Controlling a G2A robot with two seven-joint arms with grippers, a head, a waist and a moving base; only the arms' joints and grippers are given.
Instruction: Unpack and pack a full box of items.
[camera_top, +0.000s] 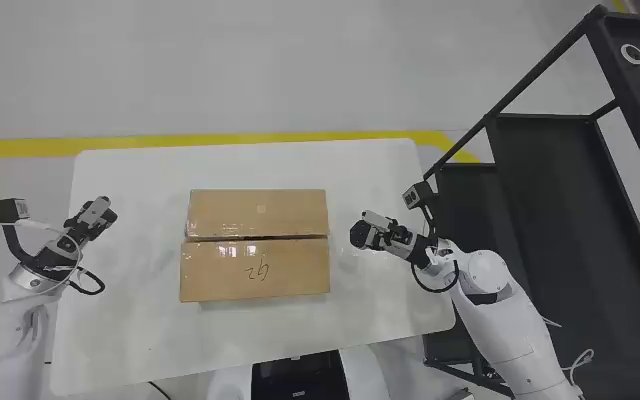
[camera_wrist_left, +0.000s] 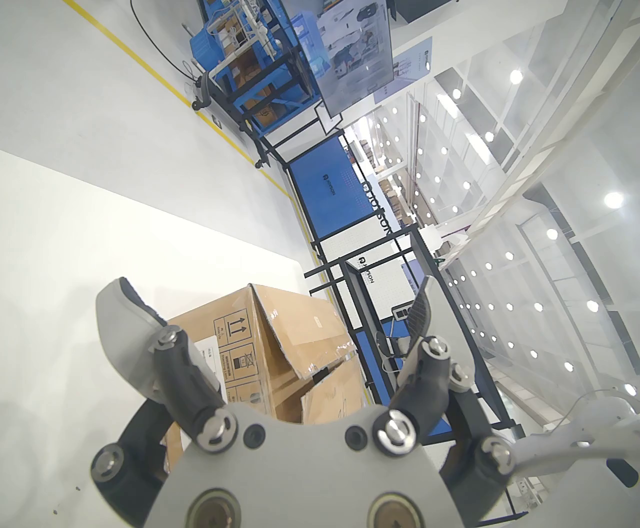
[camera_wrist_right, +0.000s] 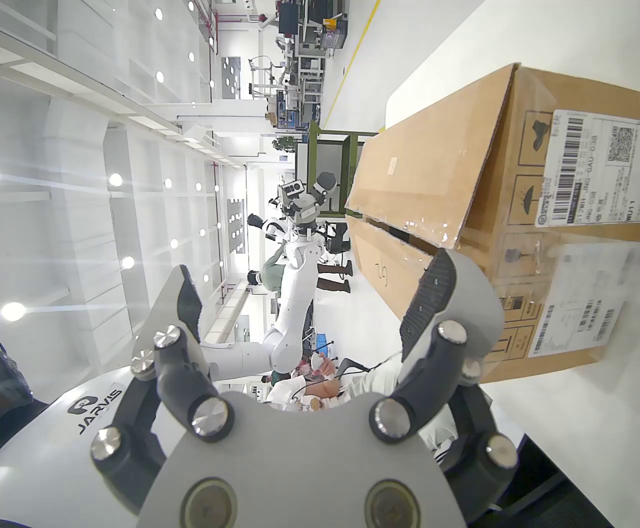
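At the centre of the top view sits the cardboard box (camera_top: 255, 245), flaps down, on the white table (camera_top: 130, 330). My left gripper (camera_top: 100, 212) at mid-left and my right gripper (camera_top: 360, 232), just right of the box, both hang spread wide, holding nothing. I judge a flap could slip my grip, or the box could skid on that smooth top. A yellow floor line (camera_top: 200, 142) crosses the upper frame, and a black rack (camera_top: 540, 200) stands at right.

Looking down on a pale grey floor (camera_top: 300, 60), with a yellow line (camera_top: 200, 143) running along it just beyond the far edge of the white table (camera_top: 130, 300). Seeing a black metal rack (camera_top: 560, 200) standing just right of the table. Finding, far off in the hall, a blue panel (camera_wrist_left: 325, 195), a blue cart (camera_wrist_left: 207, 47) and a large screen (camera_wrist_left: 355, 50), all under rows of round ceiling lights (camera_wrist_left: 515, 76).
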